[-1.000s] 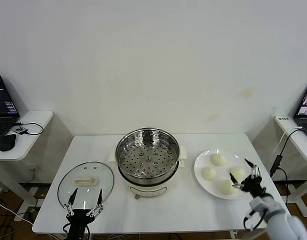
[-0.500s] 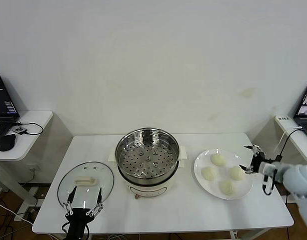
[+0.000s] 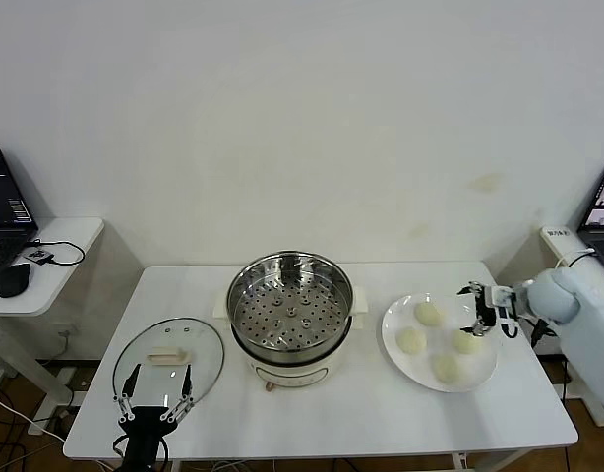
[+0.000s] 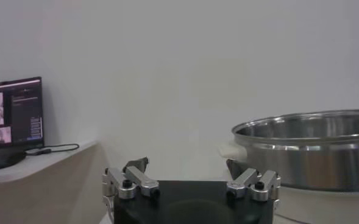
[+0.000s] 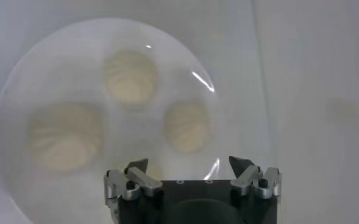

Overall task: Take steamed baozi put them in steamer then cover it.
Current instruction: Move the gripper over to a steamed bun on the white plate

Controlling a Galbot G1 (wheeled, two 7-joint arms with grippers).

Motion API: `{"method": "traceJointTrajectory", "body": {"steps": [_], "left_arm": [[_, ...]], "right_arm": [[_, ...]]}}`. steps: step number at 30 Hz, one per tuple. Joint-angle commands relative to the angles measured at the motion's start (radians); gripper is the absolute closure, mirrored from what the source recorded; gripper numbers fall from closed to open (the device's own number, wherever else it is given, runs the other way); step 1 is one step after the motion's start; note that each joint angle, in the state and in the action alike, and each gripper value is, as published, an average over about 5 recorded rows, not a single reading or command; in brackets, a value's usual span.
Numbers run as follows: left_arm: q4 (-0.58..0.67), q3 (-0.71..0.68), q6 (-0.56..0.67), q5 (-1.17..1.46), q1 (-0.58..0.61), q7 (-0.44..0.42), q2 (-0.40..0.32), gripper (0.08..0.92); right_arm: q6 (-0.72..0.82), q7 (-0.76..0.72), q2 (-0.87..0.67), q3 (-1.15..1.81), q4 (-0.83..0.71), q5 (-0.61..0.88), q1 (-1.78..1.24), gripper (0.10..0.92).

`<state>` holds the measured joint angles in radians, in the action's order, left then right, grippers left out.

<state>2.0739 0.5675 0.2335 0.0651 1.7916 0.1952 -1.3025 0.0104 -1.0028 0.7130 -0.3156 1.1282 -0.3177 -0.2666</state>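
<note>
Step in hand: reaching for the first bun. Four buns (image 3: pixel 429 315) on the white plate (image 3: pixel 392 339), right of the steamer (image 3: pixel 290 305); none yet on the perforated tray. Steamer at table centre, open, empty. Glass lid (image 3: pixel 169 359) flat on the table, left of the steamer, near edge.

Right gripper (image 3: pixel 484 308) over the plate's far right rim, above and just beside the rightmost bun (image 3: pixel 467 342), fingers spread wide, holding nothing. Seen from the right wrist: three buns below, open fingertips (image 5: pixel 136 165) framing the plate edge, not yet around any bun.

Left gripper (image 3: pixel 152 406) well above the table, over the near part of the lid, fingers spread, empty, idle. From the left wrist: steamer wall (image 4: pixel 307 149) ahead, nothing between the fingers.

Next move, by judgement: lower the right gripper over one bun, most likely the far one, centre it between the fingers, close gently so as not to crush the soft dough, then lift and carry left to the tray. Three more to follow, then the lid.

Against the frames before: right gripper moved from the plate's near right edge, down and farther away, now at the far right rim, forearm swung in from the right. Left gripper shifted slightly left and up. Buns, plate, steamer and lid unmoved. Both grippers as wide open as before.
</note>
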Motion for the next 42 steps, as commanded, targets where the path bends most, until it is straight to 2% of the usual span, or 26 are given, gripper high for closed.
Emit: {"method": "traceJointTrajectory", "body": {"steps": [1,10,24,30,37,42], "left_arm": [[-0.004,0.002,0.003,-0.001,0.000,0.002,0.000,0.177],[-0.009,0.012,0.006,0.005,-0.001,0.002,0.001,0.177],[-0.007,0.012,0.016,0.007,0.002,0.007,-0.001,0.177],[-0.004,0.015,0.019,0.007,0.003,0.008,0.000,0.177],[-0.003,0.014,0.022,0.008,0.003,0.007,-0.004,0.177],[0.004,0.008,0.020,0.007,-0.002,0.005,-0.007,0.177]], "right_arm": [[-0.021,-0.055,0.071,-0.211,-0.146,0.002,0.184,0.203],[-0.039,-0.048,0.160,-0.248,-0.253,-0.049,0.214,0.203],[-0.055,-0.007,0.215,-0.237,-0.317,-0.082,0.188,0.218],[-0.054,0.002,0.238,-0.235,-0.336,-0.091,0.185,0.270],[-0.058,0.006,0.253,-0.232,-0.358,-0.103,0.186,0.417],[-0.061,0.006,0.250,-0.232,-0.357,-0.104,0.188,0.431]]}}
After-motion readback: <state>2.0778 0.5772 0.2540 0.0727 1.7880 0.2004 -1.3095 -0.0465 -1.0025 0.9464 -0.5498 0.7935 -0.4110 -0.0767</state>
